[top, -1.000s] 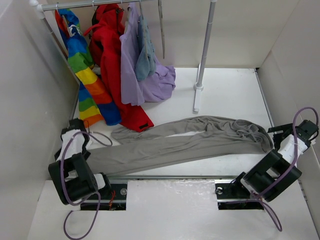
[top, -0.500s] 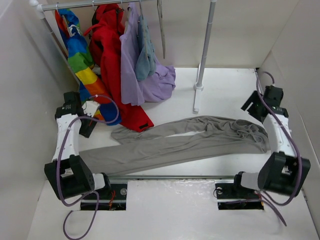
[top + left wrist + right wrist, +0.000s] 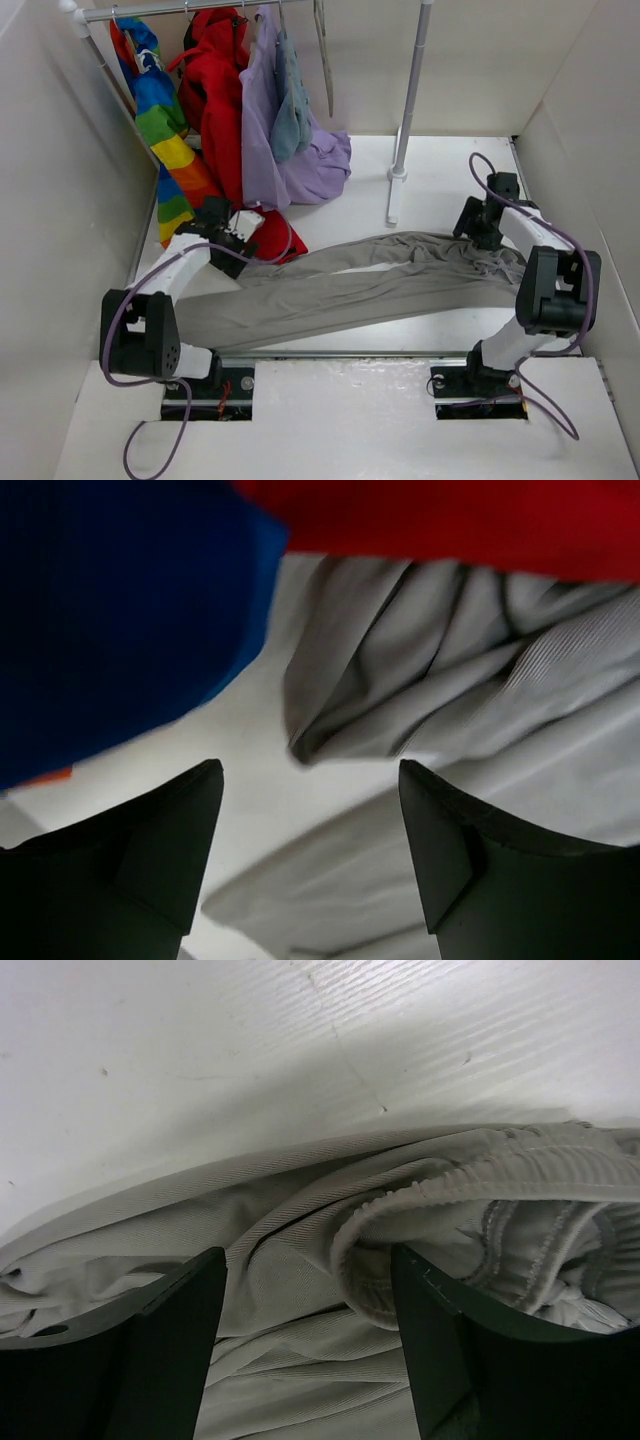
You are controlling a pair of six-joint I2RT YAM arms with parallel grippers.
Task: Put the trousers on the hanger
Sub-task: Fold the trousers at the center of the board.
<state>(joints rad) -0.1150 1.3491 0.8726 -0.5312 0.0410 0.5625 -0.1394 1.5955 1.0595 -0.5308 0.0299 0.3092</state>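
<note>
The taupe trousers (image 3: 360,285) lie flat across the table, waist at the right and leg ends at the left. My left gripper (image 3: 238,237) is open just above the leg cuffs, next to the red coat's hem. In the left wrist view the open gripper (image 3: 310,770) has the cuff folds (image 3: 420,680) ahead of it. My right gripper (image 3: 476,226) is open over the waist. In the right wrist view this gripper (image 3: 305,1255) straddles the gathered waistband (image 3: 480,1185). A slim grey hanger (image 3: 323,60) hangs edge-on from the rail at the back.
The rail carries a rainbow garment (image 3: 165,130), the red coat (image 3: 218,110), a lilac garment (image 3: 265,150) and a small blue-grey one (image 3: 292,110). A thick pale pole (image 3: 410,100) stands at back centre on its foot (image 3: 394,205). Walls close both sides. A metal rod (image 3: 350,353) runs along the front.
Both arms have swung in from the near outer sides. The left gripper now sits at the leg cuffs, the right at the waist. The trousers have not moved.
</note>
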